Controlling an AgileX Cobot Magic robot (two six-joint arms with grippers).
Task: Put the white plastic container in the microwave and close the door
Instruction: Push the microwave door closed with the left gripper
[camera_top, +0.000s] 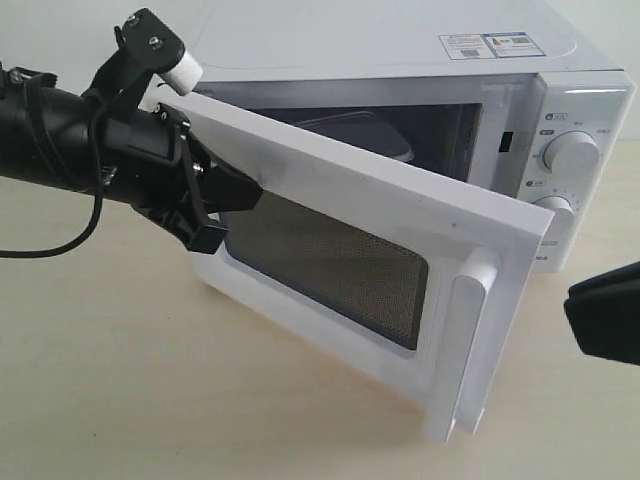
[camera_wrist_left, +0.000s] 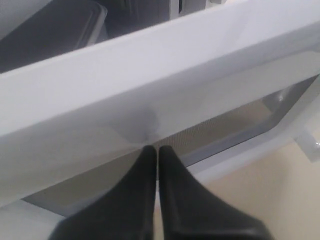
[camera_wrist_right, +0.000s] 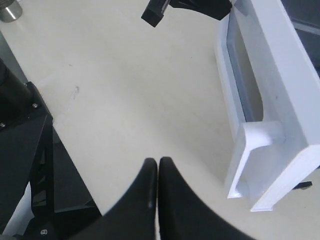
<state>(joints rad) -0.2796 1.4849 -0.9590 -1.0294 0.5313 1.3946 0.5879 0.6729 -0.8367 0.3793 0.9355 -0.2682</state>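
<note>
The container (camera_top: 362, 132) sits inside the microwave (camera_top: 400, 60), and the left arm (camera_top: 60, 140), jaws closed, touches the outer face of the half-open door (camera_top: 400, 200), nearer than the right arm (camera_top: 605, 320), jaws closed, over the bench (camera_top: 150, 380).

Sticker (camera_top: 497, 45) sitting on microwave (camera_top: 350, 40) top, toward dial side: white ground, blue band and orange patch showing, fine print lines blurring, no letter resolving. Small grey markings ringing upper dial (camera_top: 572, 153) and lower dial (camera_top: 556, 207) (ticks and tiny captions, all too small for reading). Short dark print showing at bottom edge of panel (camera_top: 600, 110), below lower dial, also unreadable. No brand name or number coming through legibly. Both wrist views showing plain surfaces, no lettering.
</note>
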